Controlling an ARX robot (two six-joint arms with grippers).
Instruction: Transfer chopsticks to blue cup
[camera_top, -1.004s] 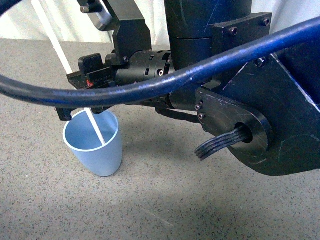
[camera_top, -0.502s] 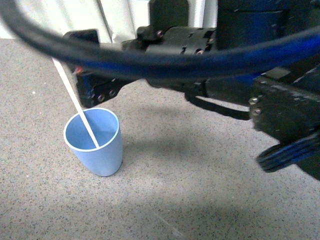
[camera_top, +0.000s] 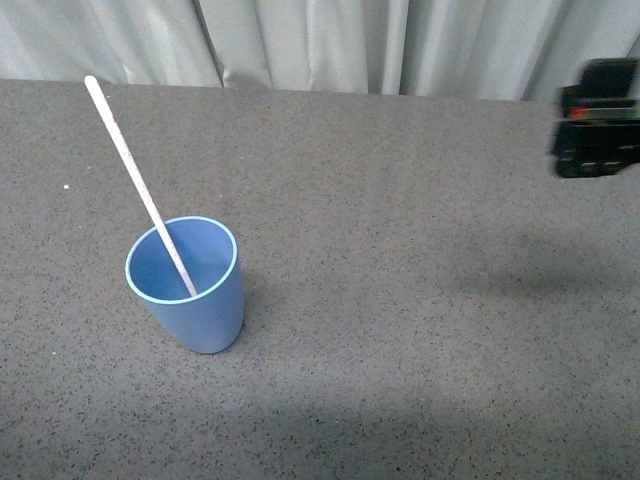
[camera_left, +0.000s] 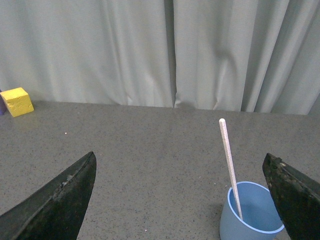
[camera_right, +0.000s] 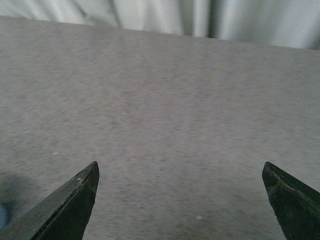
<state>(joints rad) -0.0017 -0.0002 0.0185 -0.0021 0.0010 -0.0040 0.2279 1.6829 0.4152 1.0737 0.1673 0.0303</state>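
Note:
The blue cup stands upright on the grey table. The chopstick stands in it, free of any gripper, leaning up to the far left with its lower end inside the cup. In the left wrist view the cup and chopstick show near one finger; my left gripper is open, empty and apart from them. My right gripper is open and empty over bare table. A blurred black part of my right arm shows at the right edge of the front view, far from the cup.
A grey curtain hangs along the table's far edge. A yellow block sits at the back of the table by the curtain, with a purple thing beside it at the picture's edge.
The right arm, which was over the cup with the chopstick, has pulled away to the right and nearly out of the front view. The chopstick stays leaning in the cup.

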